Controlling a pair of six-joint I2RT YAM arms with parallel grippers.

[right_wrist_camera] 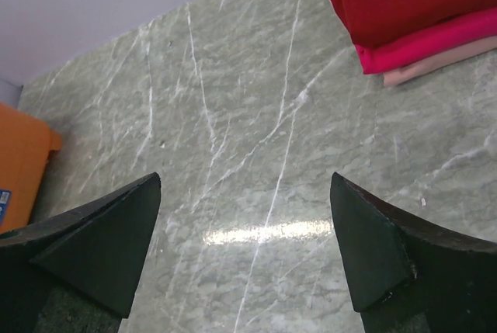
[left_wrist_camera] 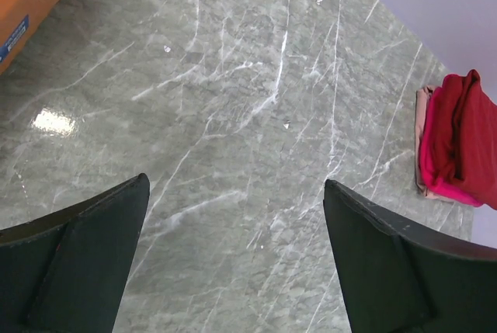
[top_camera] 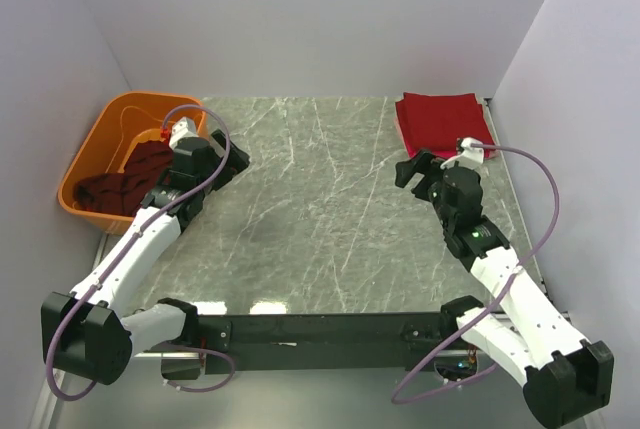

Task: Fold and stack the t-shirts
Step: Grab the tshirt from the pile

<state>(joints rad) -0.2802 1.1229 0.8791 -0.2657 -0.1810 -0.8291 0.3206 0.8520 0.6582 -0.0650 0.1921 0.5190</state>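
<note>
Above the marble table (top_camera: 320, 199), left end effector (left_wrist_camera: 234, 185) spread wide, empty, right end effector (right_wrist_camera: 245, 179) wide, empty

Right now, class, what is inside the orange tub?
A crumpled dark maroon t-shirt lies in the orange tub. The left arm covers part of the tub, and anything beneath the cloth is hidden.
</note>
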